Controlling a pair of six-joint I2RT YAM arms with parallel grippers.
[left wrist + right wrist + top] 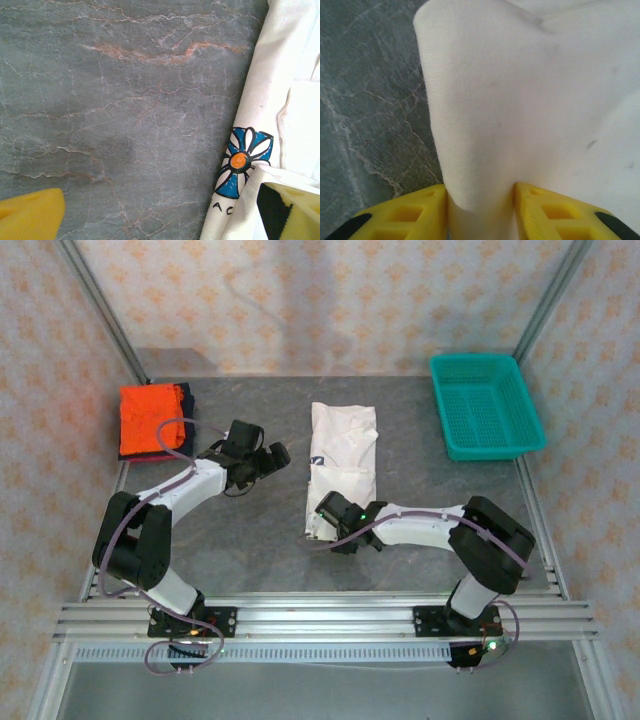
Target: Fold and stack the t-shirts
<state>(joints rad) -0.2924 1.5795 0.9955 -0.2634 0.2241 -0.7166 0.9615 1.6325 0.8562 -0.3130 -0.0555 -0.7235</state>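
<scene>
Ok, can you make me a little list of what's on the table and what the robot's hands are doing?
white t-shirt: folded long, middle of the table, daisy print at its left edge
orange t-shirt: folded, far left corner, on top of the navy t-shirt
teal basket: far right corner
left gripper: open, beside the white t-shirt
right gripper: pinching a fold at the white t-shirt's near end
</scene>
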